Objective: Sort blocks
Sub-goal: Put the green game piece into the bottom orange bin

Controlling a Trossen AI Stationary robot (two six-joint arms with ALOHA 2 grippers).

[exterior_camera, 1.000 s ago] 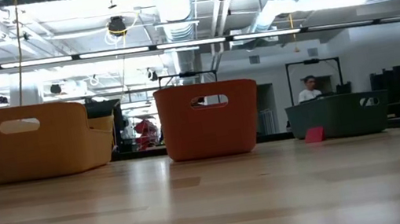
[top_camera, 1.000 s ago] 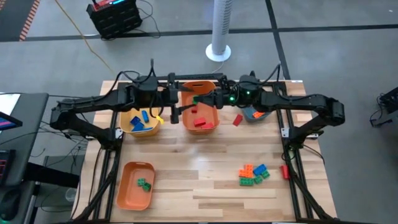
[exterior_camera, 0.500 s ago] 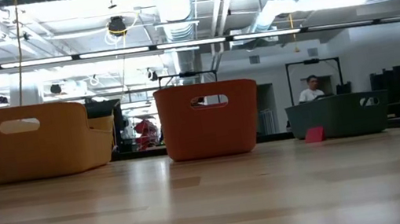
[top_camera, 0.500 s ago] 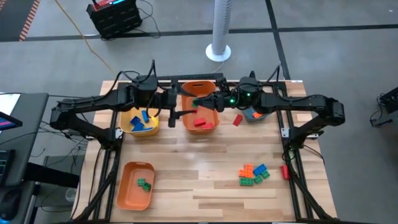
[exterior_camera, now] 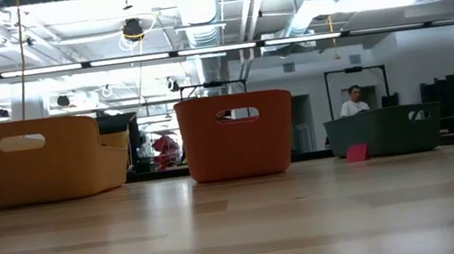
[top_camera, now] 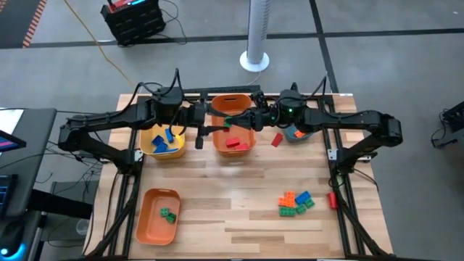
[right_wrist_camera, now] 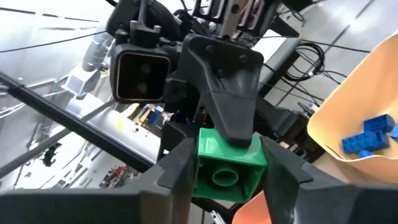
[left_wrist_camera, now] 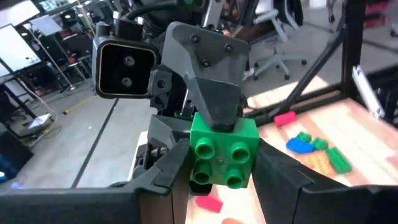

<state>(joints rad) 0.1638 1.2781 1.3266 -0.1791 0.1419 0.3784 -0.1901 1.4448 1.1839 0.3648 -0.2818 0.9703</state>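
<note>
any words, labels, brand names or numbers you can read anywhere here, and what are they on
None can be read.
The green block held between both grippers shows only bare studs.
The yellow bin, orange bin and teal bin carry no visible print.
The whiteboard in the room behind is too blurred to read.

The wooden table (top_camera: 239, 181) carries four bins, a loose red block (top_camera: 276, 139) and a block cluster (top_camera: 296, 204).
</note>
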